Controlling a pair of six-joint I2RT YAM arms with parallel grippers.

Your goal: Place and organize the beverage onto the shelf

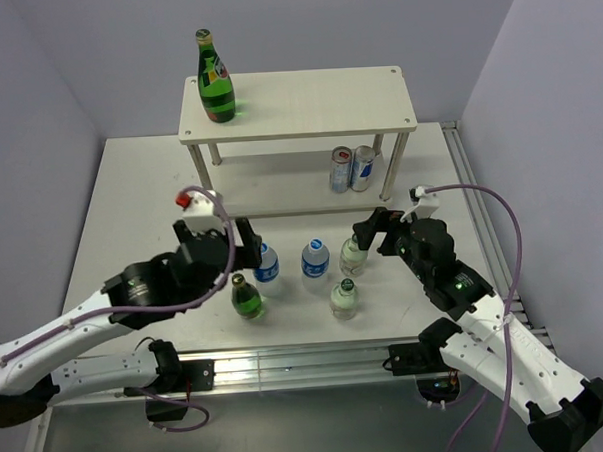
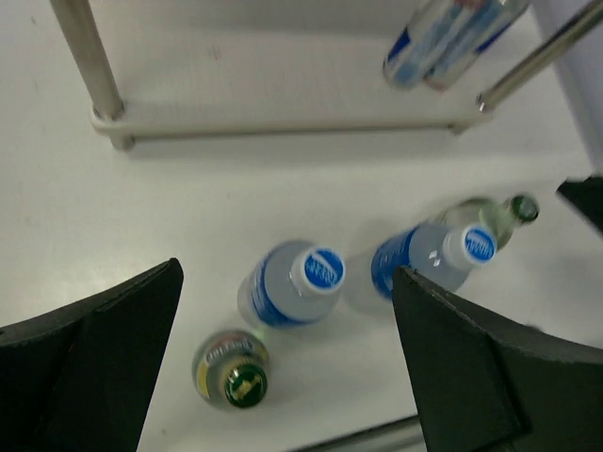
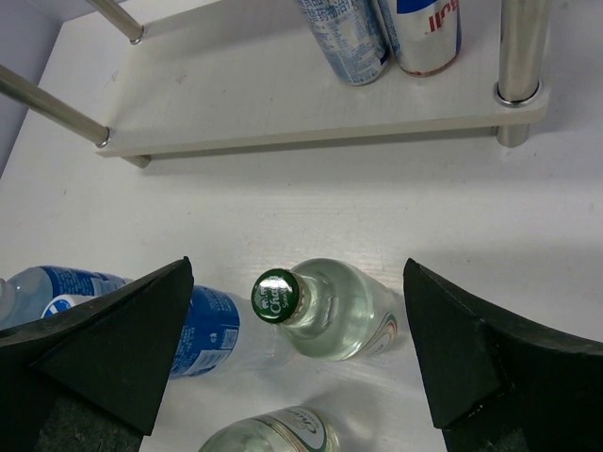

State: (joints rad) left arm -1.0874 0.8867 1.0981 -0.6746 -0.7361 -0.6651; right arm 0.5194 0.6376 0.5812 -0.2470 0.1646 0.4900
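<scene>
Cap [image 3: 278,295] and can [image 3: 424,33] print — too blurred to read.

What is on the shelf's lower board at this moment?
Two cans stand side by side at its right end, near the front leg. The top board leaves the lower board's rear strip uncovered in the overhead view, so anything there would be seen.

Bright, even light falls from overhead and bleaches the white table [image 1: 120,194] in front of the shelf [image 1: 296,101] almost to glare. Shadows are soft and pale, the clearest lying under the shelf's top board. The left wrist view is blurred, with the cans [image 2: 443,38] on the shelf smeared. The right wrist view is sharper, showing lettering on a green bottle cap [image 3: 278,294] before the shelf.
</scene>
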